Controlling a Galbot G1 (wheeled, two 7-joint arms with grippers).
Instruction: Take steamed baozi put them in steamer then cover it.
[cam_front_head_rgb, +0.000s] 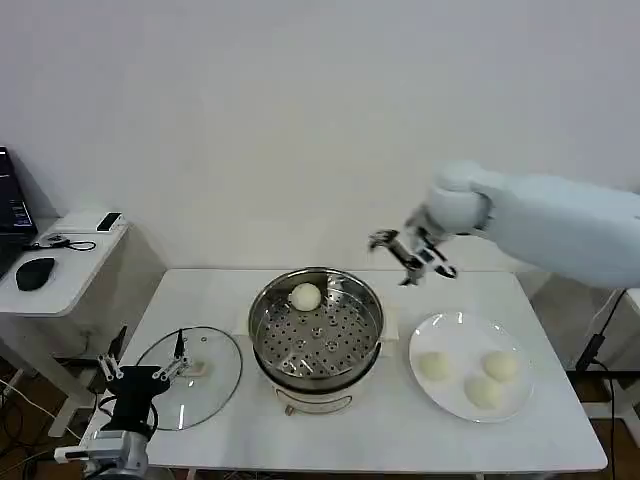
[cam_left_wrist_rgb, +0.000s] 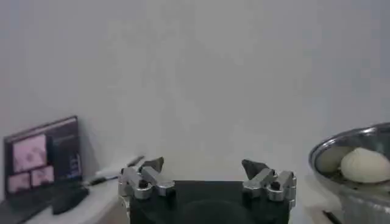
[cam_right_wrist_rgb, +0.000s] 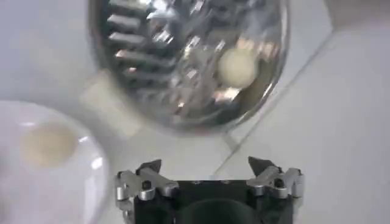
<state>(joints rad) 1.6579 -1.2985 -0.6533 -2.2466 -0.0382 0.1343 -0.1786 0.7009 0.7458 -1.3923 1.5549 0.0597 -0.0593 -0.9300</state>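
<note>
Steamer (cam_front_head_rgb: 318, 345) holds one baozi (cam_front_head_rgb: 305, 296); plate (cam_front_head_rgb: 440, 405) three; both tools spread apart.

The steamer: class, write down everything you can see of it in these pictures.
The steamer is a round, shiny stainless-steel pot on a white base, with a perforated tray inside. It stands upright and uncovered at the middle of the white table, between the glass lid and the white plate. One steamed baozi rests on the tray near the far rim.

Lab: bare wall, monitor (cam_left_wrist_rgb: 42, 159) desk
</note>
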